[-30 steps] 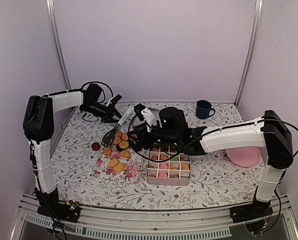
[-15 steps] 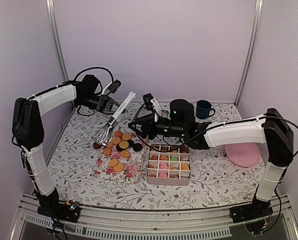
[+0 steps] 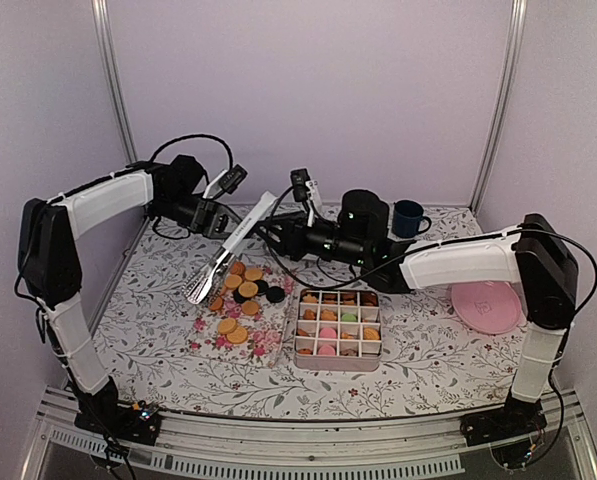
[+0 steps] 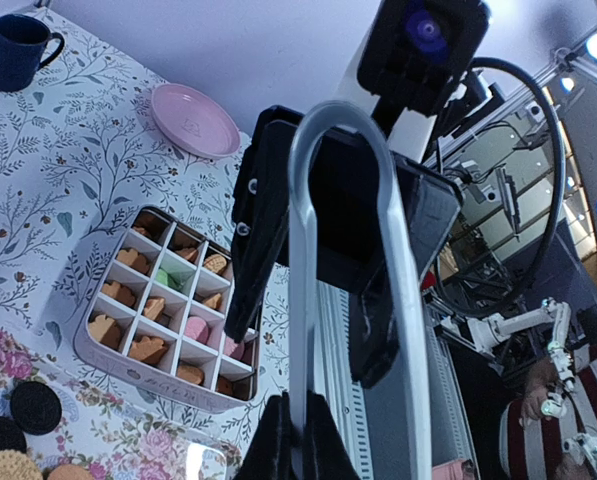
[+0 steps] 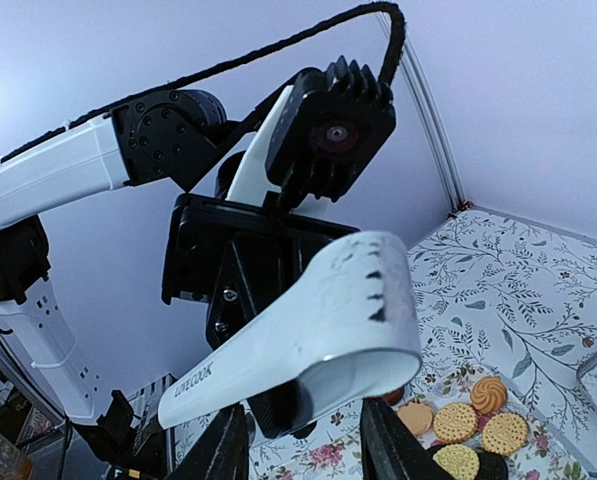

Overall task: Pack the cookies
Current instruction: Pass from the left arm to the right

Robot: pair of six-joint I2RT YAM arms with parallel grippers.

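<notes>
Cookies (image 3: 240, 298), mostly golden with a few dark ones, lie on a floral mat; some show in the right wrist view (image 5: 478, 420). A divided tin (image 3: 338, 325) holds orange, pink and one green cookie, and also shows in the left wrist view (image 4: 168, 310). My left gripper (image 3: 221, 220) is shut on one arm of white metal tongs (image 3: 233, 242), held tilted above the cookies (image 4: 300, 425). My right gripper (image 3: 271, 232) is open, with its jaws either side of the tongs' looped end (image 5: 318, 330), not closed on it.
A dark blue mug (image 3: 408, 217) stands at the back right. A pink plate (image 3: 486, 305) lies at the right, under the right arm. The floral mat (image 3: 263, 345) lies left of the tin. The two arms meet over the table's middle back.
My left gripper has lifted the tongs off the cookie pile and raised them. My right gripper has moved up, to the tongs' upper end.
</notes>
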